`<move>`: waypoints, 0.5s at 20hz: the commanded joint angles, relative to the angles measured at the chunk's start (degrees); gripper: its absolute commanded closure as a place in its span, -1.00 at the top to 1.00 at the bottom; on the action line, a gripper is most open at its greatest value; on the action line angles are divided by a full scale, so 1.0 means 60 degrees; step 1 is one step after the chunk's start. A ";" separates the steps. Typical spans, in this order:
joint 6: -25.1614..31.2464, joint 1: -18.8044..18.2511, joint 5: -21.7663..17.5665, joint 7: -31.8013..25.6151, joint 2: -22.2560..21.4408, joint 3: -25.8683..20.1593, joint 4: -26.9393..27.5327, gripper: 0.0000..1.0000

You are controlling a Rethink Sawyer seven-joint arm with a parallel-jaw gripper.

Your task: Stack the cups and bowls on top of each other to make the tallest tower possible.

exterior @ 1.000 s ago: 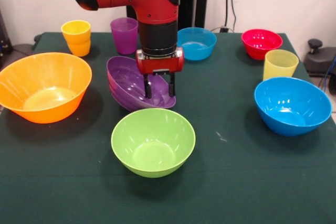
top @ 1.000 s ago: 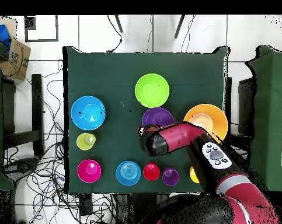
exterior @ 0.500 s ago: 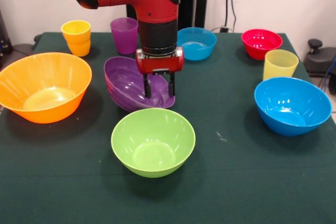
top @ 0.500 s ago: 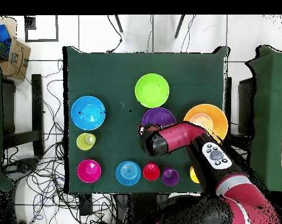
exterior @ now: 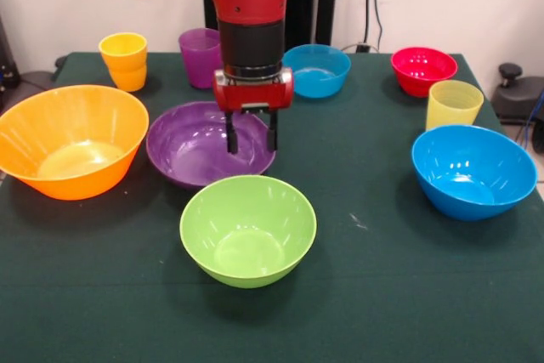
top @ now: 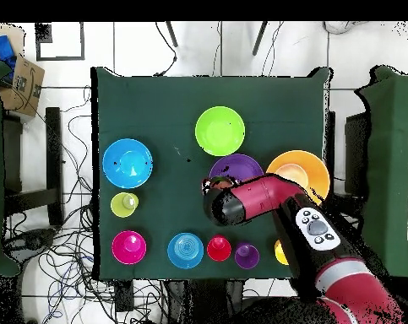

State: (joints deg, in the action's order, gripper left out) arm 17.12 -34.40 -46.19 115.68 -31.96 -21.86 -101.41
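Purple bowl (exterior: 200,144): a moment ago tipped on edge under my open gripper, now flat on the counter (exterior: 382,278), centre-left of frame, between orange bowl (exterior: 70,138) and green bowl (exterior: 247,229). Gripper (exterior: 250,135): lifted, fingers apart, empty, hovering over its right rim. Glossy thin plastic, round, light, stiff, likely slippery; best pinched across the rim wall.

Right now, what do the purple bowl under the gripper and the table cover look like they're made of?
The purple bowl looks like glossy moulded plastic: thin rim, smooth wall, soft light reflections inside. The table cover looks like dark green felt or similar matte cloth: no shine, faint lint specks. Neither is certain from looks alone.
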 commanded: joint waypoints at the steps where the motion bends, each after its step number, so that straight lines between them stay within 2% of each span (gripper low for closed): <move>1: 0.0701 0.0006 0.0102 -0.1079 -0.1048 -0.0878 -0.0838 1.00; 10: 0.0796 -0.0147 0.0134 -0.1080 -0.1310 -0.0953 -0.1148 1.00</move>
State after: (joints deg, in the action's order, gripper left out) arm 17.13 -35.09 -45.89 115.68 -38.79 -23.05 -104.34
